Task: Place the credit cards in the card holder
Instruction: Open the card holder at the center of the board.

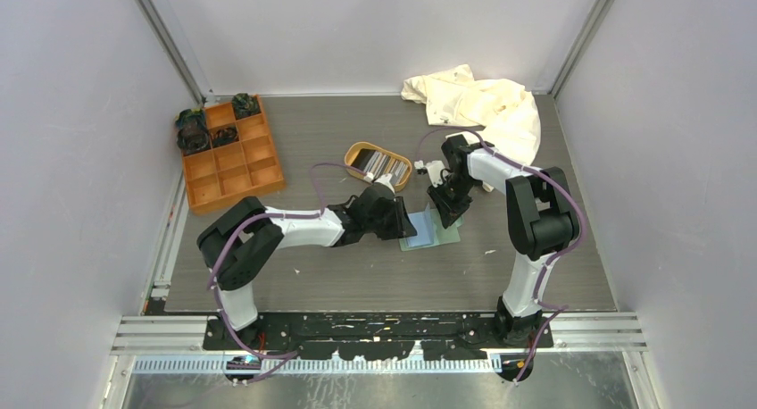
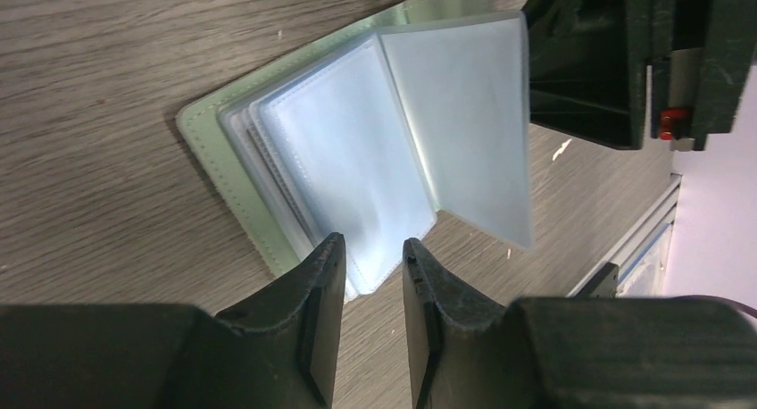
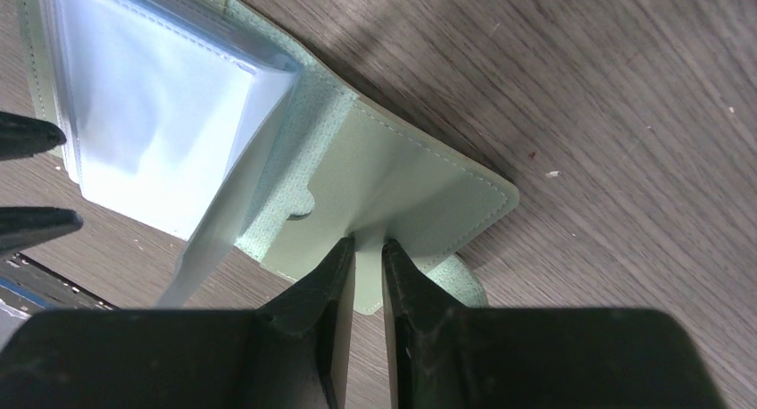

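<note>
The right gripper (image 3: 368, 248) rests on the open card holder's (image 3: 402, 186) cover at the middle of the table (image 1: 357, 279). The left gripper's (image 2: 373, 248) jaws stand slightly parted at its clear sleeves (image 2: 357, 159).

the left arm (image 1: 303, 230) and right arm (image 1: 519, 284) have white links, black joints and looping purple cables (image 1: 326, 165). the left end effector (image 2: 373, 257) and right end effector (image 3: 368, 246) end in dark wedge-shaped fingers (image 2: 308, 302).
</note>
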{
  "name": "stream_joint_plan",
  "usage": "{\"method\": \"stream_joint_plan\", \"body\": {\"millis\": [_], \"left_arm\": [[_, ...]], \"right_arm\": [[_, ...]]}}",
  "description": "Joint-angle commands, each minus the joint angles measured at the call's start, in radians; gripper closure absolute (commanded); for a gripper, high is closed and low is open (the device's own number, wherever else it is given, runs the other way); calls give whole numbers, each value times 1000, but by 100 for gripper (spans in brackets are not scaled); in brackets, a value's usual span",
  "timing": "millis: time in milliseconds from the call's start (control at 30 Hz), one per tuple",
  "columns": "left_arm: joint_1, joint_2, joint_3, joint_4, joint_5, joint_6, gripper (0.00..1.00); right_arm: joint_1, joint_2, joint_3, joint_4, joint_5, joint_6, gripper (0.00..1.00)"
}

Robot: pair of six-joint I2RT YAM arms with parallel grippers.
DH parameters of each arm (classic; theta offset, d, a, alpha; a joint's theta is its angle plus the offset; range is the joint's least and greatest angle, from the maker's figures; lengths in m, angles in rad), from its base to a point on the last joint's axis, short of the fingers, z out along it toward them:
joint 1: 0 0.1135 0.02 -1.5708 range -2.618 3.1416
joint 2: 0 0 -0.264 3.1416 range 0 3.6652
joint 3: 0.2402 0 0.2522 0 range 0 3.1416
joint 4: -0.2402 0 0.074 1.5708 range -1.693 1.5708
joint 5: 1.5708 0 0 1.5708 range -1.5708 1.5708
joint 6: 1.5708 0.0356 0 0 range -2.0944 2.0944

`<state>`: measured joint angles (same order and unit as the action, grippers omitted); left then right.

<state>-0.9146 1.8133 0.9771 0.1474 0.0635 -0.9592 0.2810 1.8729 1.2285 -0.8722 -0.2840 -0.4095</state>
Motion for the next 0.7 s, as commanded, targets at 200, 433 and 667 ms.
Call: {"method": "stream_joint_plan", "body": {"millis": [200,433,667], "left_arm": [[-3,-29,16,35,10,12,68],[-3,0,44,-9,2,4,67],[-4,42,65,1,32,-4,67]], "right_arm": [[7,38,-9,-62,-29,-6,77],[7,38,-10,-64,-30,-7,77],[9,39,-9,-69,-35,-9,77]]}}
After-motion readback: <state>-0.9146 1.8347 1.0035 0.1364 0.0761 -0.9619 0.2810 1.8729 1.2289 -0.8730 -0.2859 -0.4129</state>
